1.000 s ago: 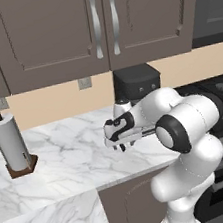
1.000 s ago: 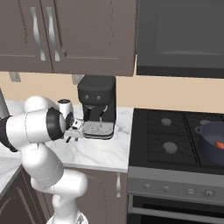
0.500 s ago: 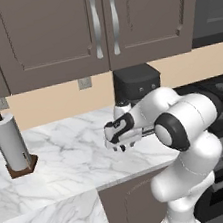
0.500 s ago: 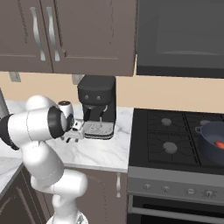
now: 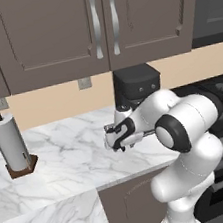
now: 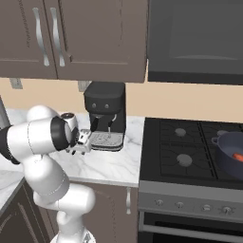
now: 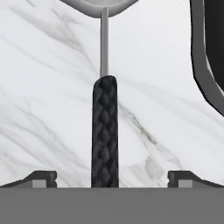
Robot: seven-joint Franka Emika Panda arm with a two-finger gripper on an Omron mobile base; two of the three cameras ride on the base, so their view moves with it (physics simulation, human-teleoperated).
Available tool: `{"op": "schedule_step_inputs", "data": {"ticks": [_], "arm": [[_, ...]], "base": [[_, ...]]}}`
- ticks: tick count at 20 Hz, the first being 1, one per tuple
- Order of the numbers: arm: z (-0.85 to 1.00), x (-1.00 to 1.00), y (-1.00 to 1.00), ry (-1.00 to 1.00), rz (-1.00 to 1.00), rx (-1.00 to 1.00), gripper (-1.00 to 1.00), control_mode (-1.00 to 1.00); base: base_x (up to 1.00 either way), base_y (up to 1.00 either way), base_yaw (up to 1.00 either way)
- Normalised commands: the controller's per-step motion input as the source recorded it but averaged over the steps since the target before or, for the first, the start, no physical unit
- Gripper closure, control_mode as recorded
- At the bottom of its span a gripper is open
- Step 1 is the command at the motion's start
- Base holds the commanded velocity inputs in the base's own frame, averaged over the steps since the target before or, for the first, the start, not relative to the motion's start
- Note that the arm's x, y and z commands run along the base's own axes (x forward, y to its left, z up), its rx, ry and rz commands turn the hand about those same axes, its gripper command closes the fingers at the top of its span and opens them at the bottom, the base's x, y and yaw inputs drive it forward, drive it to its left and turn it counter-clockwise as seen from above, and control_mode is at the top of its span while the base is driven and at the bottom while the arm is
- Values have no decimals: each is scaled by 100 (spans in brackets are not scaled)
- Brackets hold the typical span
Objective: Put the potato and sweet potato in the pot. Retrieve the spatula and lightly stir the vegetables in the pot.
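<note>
Marble spreads under my hand, white with soft grey veins, a smooth counter (image 5: 65, 161) that runs from the paper towel roll (image 5: 9, 144) on its brown base to the black stove (image 6: 190, 156). The spatula (image 7: 104, 131) lies flat on that marble just below my claw (image 7: 111, 177): its slim black handle has a woven, braided-looking texture, it narrows into a thin silver-grey shank, and the rounded edge of its pale metal head just shows at the top of the hand view. My two dark fingertips (image 7: 41, 177) stand wide apart, one on each side of the handle, and neither touches it; the claw is spread open and holds nothing. A curved dark grey rim, part of the coffee machine's base, cuts into the upper right of the hand view. From the base views my claw hangs low over the counter (image 5: 118, 135), just in front of the boxy black coffee machine (image 6: 105, 114) with its ribbed silver drip tray. Off to the right on the stove, well apart from my hand, sits the pot (image 6: 231, 154), round, deep, dark blue-grey, and inside it I see an orange-red piece, the sweet potato (image 6: 238, 157); whether the potato lies in there too I cannot tell. Dark brown cabinets (image 5: 95, 25) with curved metal handles hang above.
</note>
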Motion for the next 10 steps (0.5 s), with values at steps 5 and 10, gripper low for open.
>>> {"op": "schedule_step_inputs", "data": {"ticks": [5, 10], "arm": [[-18, 0, 1, -8, 0, 0, -100, -100], [0, 0, 0, 0, 0, 0, -100, -100]], "base": [[0, 0, 0], [0, 0, 0]]}}
